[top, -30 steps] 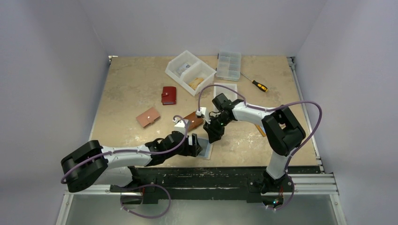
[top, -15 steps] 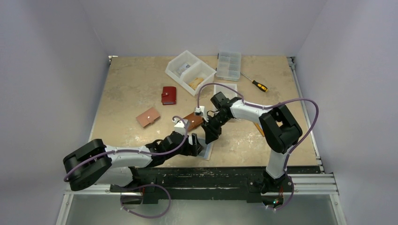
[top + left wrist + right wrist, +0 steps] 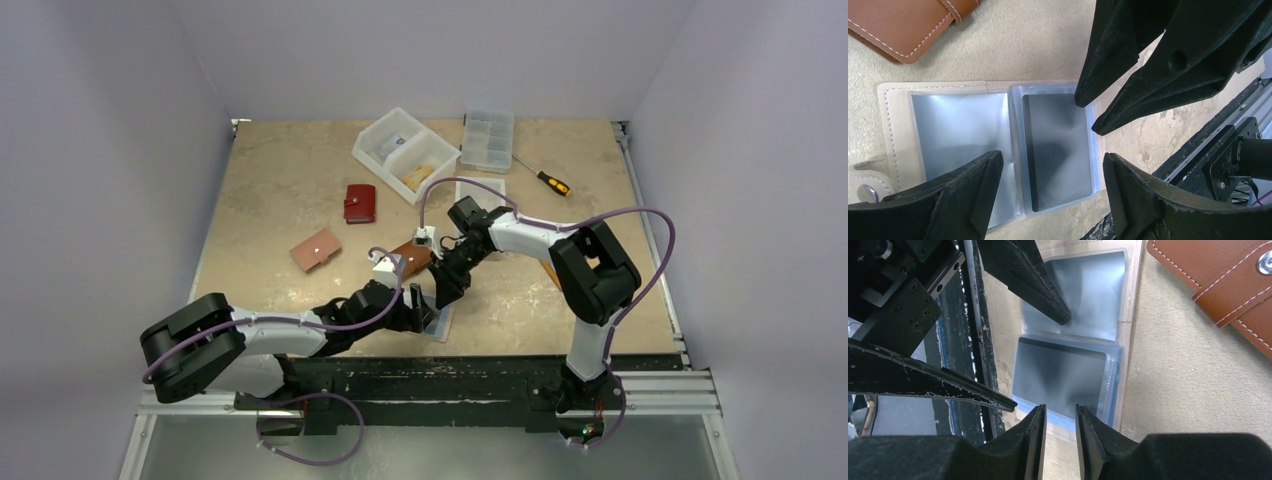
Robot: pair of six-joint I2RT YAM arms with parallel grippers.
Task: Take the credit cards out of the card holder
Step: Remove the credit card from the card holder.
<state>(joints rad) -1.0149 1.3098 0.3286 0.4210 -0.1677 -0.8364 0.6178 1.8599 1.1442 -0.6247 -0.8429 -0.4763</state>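
The card holder [image 3: 894, 125] lies open at the table's near edge, cream leather with clear plastic sleeves. One dark grey credit card [image 3: 1058, 135] sits in its right-hand sleeve, also visible in the right wrist view [image 3: 1060, 372]. My left gripper [image 3: 1050, 165] is open, its fingers straddling that sleeve just above it. My right gripper [image 3: 1060, 412] hovers over the sleeve's outer edge, open by a narrow gap with nothing between the fingers. From above, the left gripper [image 3: 420, 312] and right gripper [image 3: 443, 297] nearly meet over the card holder [image 3: 441, 323].
A brown wallet [image 3: 410, 258] lies just behind the holder. A red wallet [image 3: 359, 203] and a tan one [image 3: 315, 251] lie further left. A white bin [image 3: 405, 153], a clear organiser [image 3: 487, 140] and a screwdriver [image 3: 545, 178] are at the back. The black table rail [image 3: 1228, 150] runs beside the holder.
My right gripper has shifted a little left toward the holder and its jaws have narrowed slightly. The left gripper has stayed over the holder.
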